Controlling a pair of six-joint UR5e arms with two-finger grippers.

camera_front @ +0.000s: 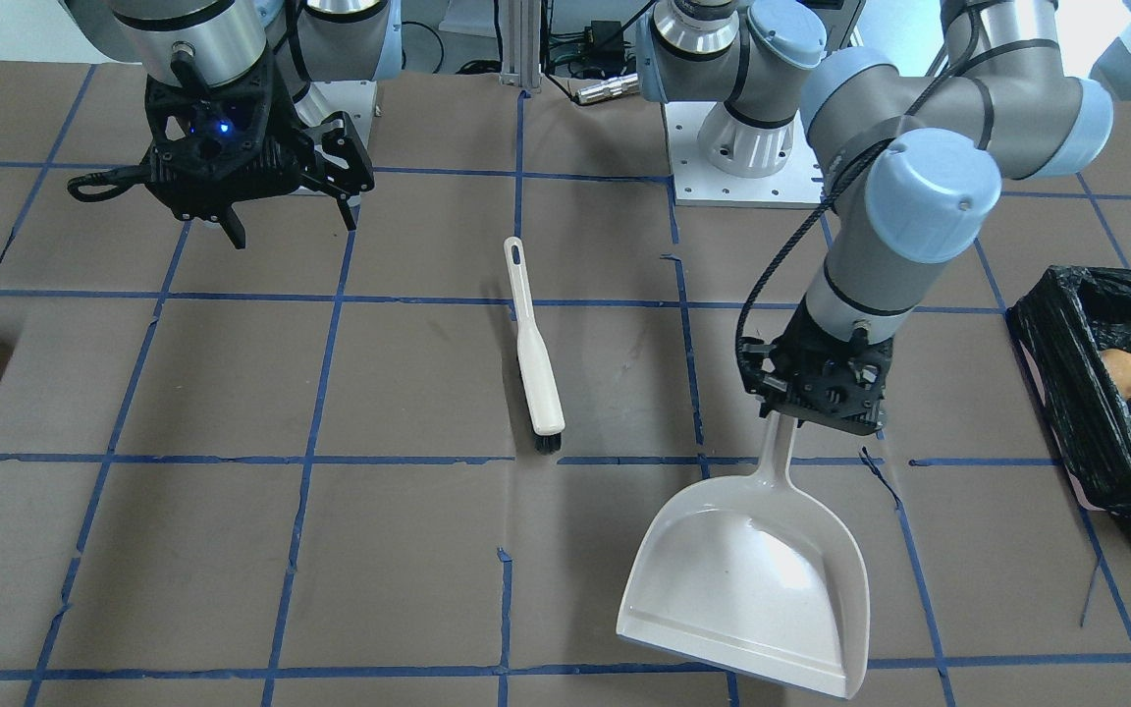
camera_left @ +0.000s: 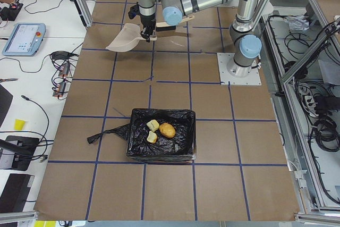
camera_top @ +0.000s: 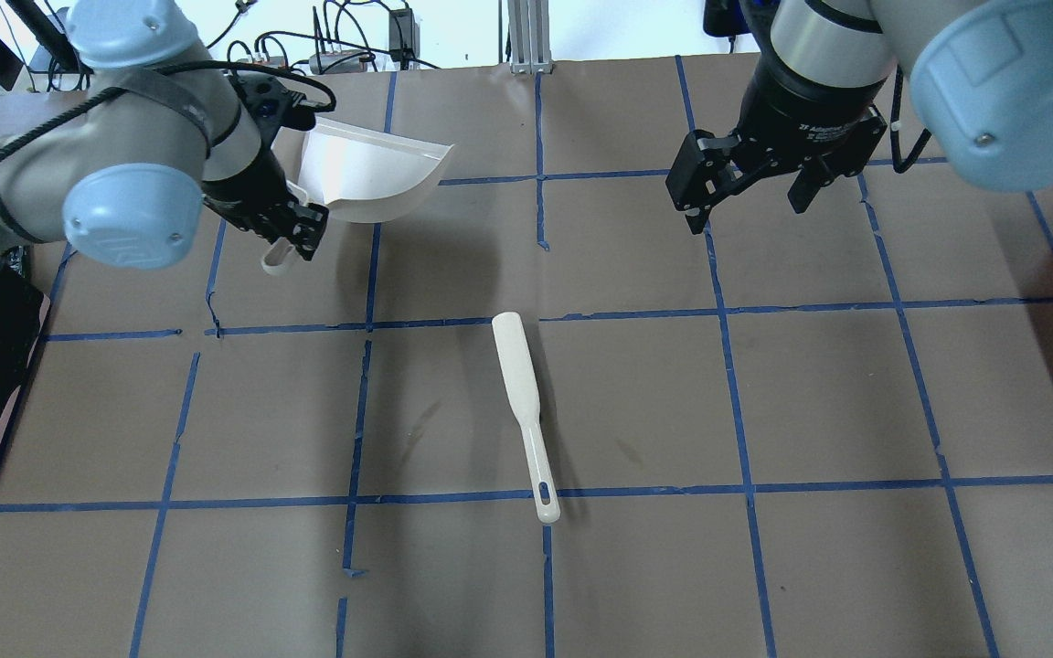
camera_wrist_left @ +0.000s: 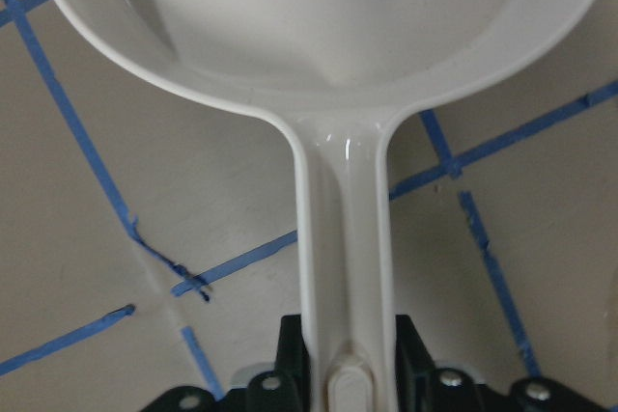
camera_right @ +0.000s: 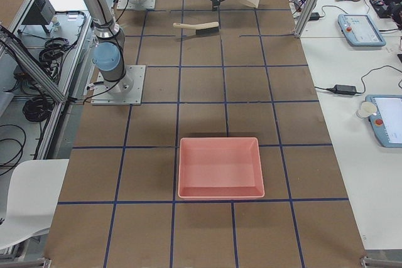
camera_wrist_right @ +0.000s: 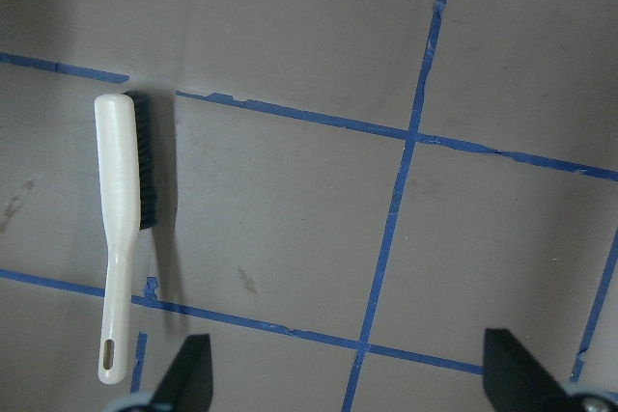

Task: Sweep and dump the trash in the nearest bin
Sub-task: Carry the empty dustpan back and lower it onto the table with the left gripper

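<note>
In the lower right of the front view, the white dustpan (camera_front: 752, 589) hangs above the surface (camera_front: 183, 550). Its handle is pinched by the left hand (camera_front: 801, 414). At the right edge stands the bin (camera_front: 1066, 393) with its black bag and some scraps (camera_front: 1123, 371) inside. In the centre the brush (camera_front: 536, 363) lies flat. In the upper left the right hand (camera_front: 293, 231) hovers, fingers spread.
</note>
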